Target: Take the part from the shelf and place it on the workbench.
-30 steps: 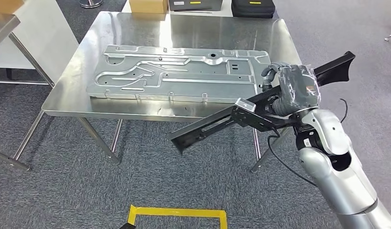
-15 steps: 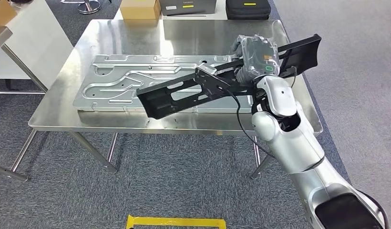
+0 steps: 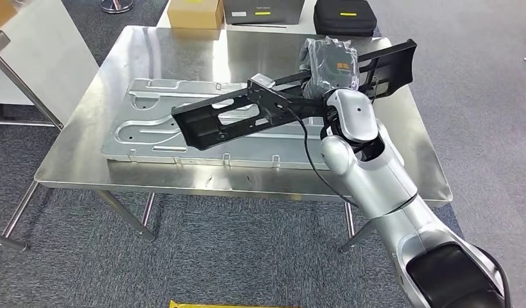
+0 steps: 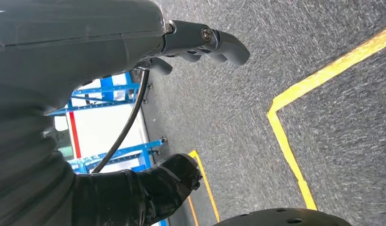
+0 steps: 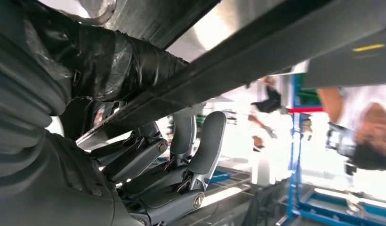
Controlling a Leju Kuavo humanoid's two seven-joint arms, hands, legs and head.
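A long black part (image 3: 222, 119) with slots is gripped by my right hand (image 3: 330, 61) a little to the right of its middle. It hangs tilted above the steel workbench (image 3: 151, 45), its left end lower and over the silver stamped panel (image 3: 151, 135) lying there. In the right wrist view the black part (image 5: 257, 56) runs as a dark bar past my right hand (image 5: 148, 160), whose thumb wraps over it. My left hand (image 4: 200, 42) hangs over the carpet, holding nothing, with its fingers apart from the thumb.
A cardboard box (image 3: 195, 13) and two black cases (image 3: 346, 16) sit beyond the workbench's far edge. A white table (image 3: 42, 58) stands at the left. Yellow tape (image 4: 294, 94) marks the carpet. A person (image 5: 360, 127) and blue racks (image 5: 341, 207) stand in the background.
My right arm has lifted the black part from below the workbench's front edge to over the panel, and it has crept further toward the far side. The camera has shifted slightly.
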